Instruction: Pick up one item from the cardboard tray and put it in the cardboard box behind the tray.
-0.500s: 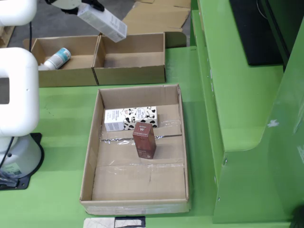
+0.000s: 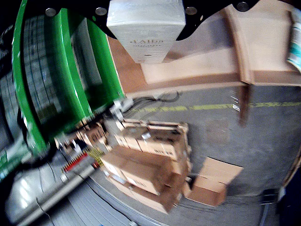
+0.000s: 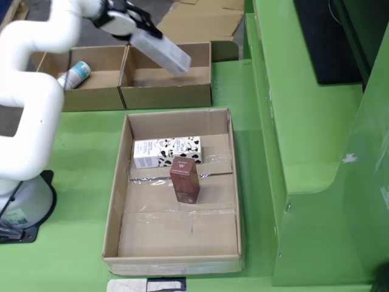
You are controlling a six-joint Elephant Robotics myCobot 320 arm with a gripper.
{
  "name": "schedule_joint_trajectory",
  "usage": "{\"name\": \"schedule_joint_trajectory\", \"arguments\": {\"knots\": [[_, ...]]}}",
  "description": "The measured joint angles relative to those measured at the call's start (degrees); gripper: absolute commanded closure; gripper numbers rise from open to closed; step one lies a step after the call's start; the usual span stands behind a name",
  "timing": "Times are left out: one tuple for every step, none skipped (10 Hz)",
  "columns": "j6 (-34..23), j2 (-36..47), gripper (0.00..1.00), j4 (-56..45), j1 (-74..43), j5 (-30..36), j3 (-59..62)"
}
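My gripper [image 3: 135, 31] is shut on a long pale grey carton [image 3: 161, 52], held tilted in the air above the right cardboard box [image 3: 165, 92] behind the tray. The wrist view has the carton [image 2: 145, 28] clamped at the top edge in the gripper [image 2: 145, 9], with the cardboard box [image 2: 197, 66] walls behind it. In the cardboard tray [image 3: 115, 201] lie a cow-patterned carton [image 3: 167, 151] and, in front of it, an upright brown carton [image 3: 184, 178].
The left cardboard box [image 3: 79, 97] holds a white bottle [image 3: 74, 75], which also shows in the wrist view as a bottle [image 2: 295, 37] at the right edge. A tall green structure [image 3: 304, 121] borders the tray's right side. The arm's base [image 3: 24, 201] stands at left.
The arm has swung to the right and lower, carrying the grey carton from above the boxes' shared wall to over the right box. The tray's cartons have not moved.
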Motion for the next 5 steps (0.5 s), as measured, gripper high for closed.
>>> {"name": "schedule_joint_trajectory", "arguments": {"knots": [[0.4,-3.2,1.0,3.0,-2.8,0.0,0.0],[2.0,-5.5,1.0,5.4,-3.9,0.0,0.0],[1.1,-7.8,1.0,7.8,-4.0,0.0,0.0],[0.5,-11.1,1.0,11.2,-3.9,-0.1,0.0],[1.6,-12.1,1.0,13.5,-3.9,-0.4,0.1]]}}
